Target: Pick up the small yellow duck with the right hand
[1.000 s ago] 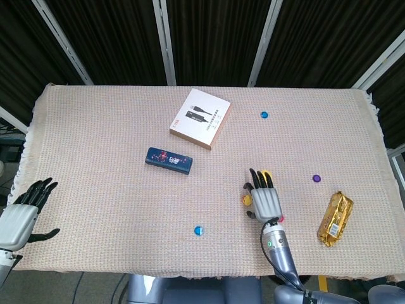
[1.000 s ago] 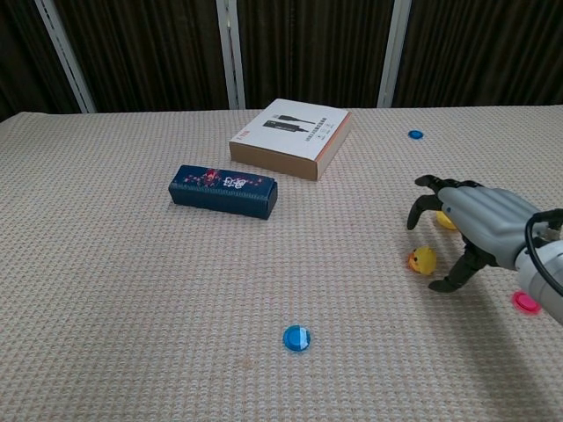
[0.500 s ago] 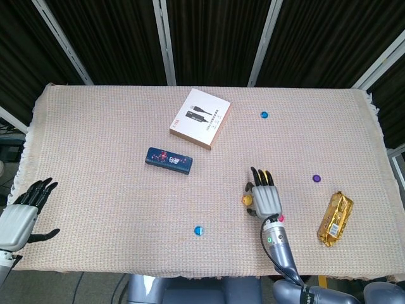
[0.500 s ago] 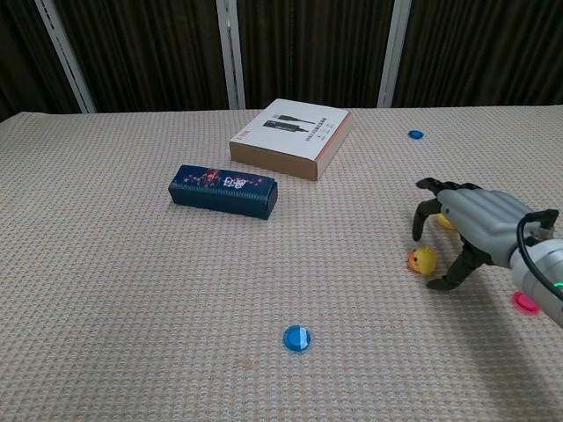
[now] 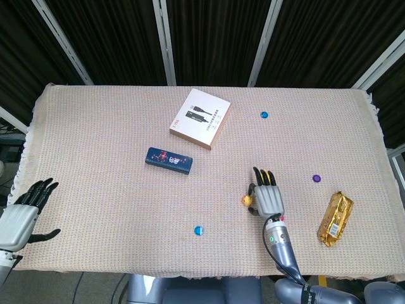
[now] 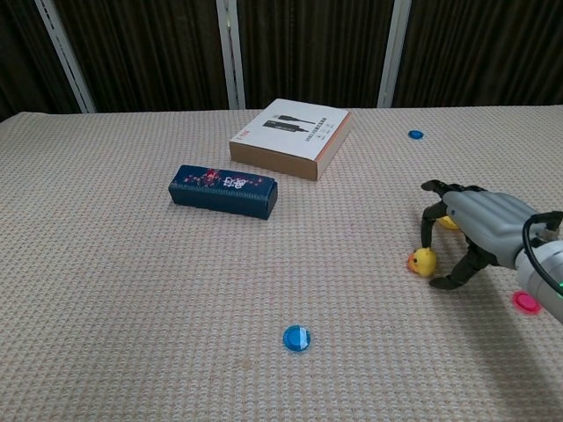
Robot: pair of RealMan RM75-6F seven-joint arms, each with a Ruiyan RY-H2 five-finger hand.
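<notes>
**Yellow duck under the right hand's arch**

Yellow and small, the duck [image 6: 423,261] sits on the woven table cloth [image 5: 95,158], and every other place here is given from it. The right hand [image 6: 479,230] arches directly over and just right of the duck, palm down, fingers [image 6: 428,227] apart and curved toward the cloth, thumb tip planted just to the duck's near right. The duck lies between thumb and fingers; whether any of them touches it cannot be told, and it rests on the cloth, not lifted. In the head view the duck [image 5: 246,201] peeks out at the left edge of the same hand [image 5: 266,198].

A 2nd yellow thing [image 6: 448,221] shows just behind the duck, mostly hidden under the fingers. A pink disc [image 6: 526,302] lies near the duck's right, toward the robot. A blue disc [image 6: 297,338] lies to its left, also nearer the robot. A dark blue box [image 6: 223,191] lies well to its left and further away, and a white and tan carton [image 6: 291,137] beyond that. Another blue disc [image 5: 264,114] sits far behind the duck, a purple disc [image 5: 316,178] to its right, and a gold foil packet [image 5: 335,219] further right.

Far to the duck's left, at the table's near corner, the left hand [image 5: 22,214] hangs off the edge, fingers spread, holding nothing.
</notes>
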